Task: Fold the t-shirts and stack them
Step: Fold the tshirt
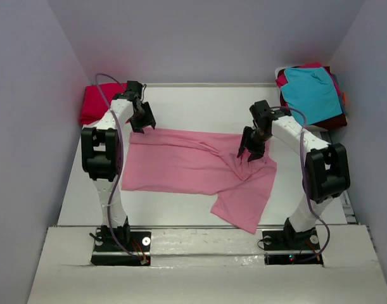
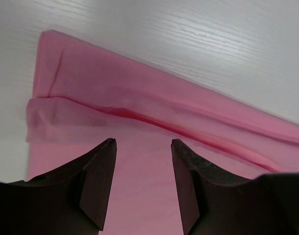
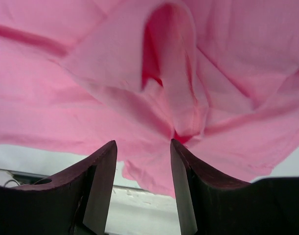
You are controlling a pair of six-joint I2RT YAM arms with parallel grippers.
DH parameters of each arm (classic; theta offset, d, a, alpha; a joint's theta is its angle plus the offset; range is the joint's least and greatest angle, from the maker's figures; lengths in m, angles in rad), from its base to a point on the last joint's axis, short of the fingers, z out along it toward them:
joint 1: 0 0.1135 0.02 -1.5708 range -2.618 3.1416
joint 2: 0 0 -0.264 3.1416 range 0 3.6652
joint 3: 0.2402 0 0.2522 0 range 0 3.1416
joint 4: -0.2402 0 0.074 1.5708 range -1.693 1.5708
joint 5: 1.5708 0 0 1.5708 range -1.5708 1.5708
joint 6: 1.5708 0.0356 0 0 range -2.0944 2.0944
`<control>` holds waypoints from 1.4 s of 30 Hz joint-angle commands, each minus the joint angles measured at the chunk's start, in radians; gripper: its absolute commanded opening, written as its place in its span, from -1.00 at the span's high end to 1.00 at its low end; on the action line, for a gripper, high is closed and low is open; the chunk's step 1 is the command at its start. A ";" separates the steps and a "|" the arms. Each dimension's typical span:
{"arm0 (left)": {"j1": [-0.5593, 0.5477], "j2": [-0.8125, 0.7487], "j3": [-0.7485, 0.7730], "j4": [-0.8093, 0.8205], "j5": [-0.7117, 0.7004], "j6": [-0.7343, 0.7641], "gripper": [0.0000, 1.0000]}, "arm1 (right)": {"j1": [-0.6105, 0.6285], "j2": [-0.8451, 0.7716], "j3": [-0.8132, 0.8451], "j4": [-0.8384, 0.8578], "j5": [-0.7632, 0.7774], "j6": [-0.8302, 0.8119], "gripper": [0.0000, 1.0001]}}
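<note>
While the shirt (image 1: 180, 164) lies rumpled on the bench (image 1: 199, 107), both jaws apart above it, left at its far corner, right over the bunched folds, a pinch there may catch one layer and skew the fold.

Bright, even overhead light throughout, soft shadows only, and both wrist views blurred at close range

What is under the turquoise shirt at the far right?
A magenta garment and a dark red garment peek out beneath the turquoise shirt; the rest is covered.
</note>
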 commanded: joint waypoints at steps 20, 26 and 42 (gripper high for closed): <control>-0.009 0.155 0.286 -0.144 -0.131 0.018 -0.18 | -0.170 0.380 0.572 -0.070 0.128 0.052 0.16; 0.000 0.175 0.280 -0.158 -0.113 0.025 -0.18 | -0.170 0.345 0.511 -0.062 0.141 0.058 0.33; 0.018 0.187 0.208 -0.140 -0.112 0.024 -0.18 | -0.189 0.336 0.329 -0.004 0.182 0.074 0.84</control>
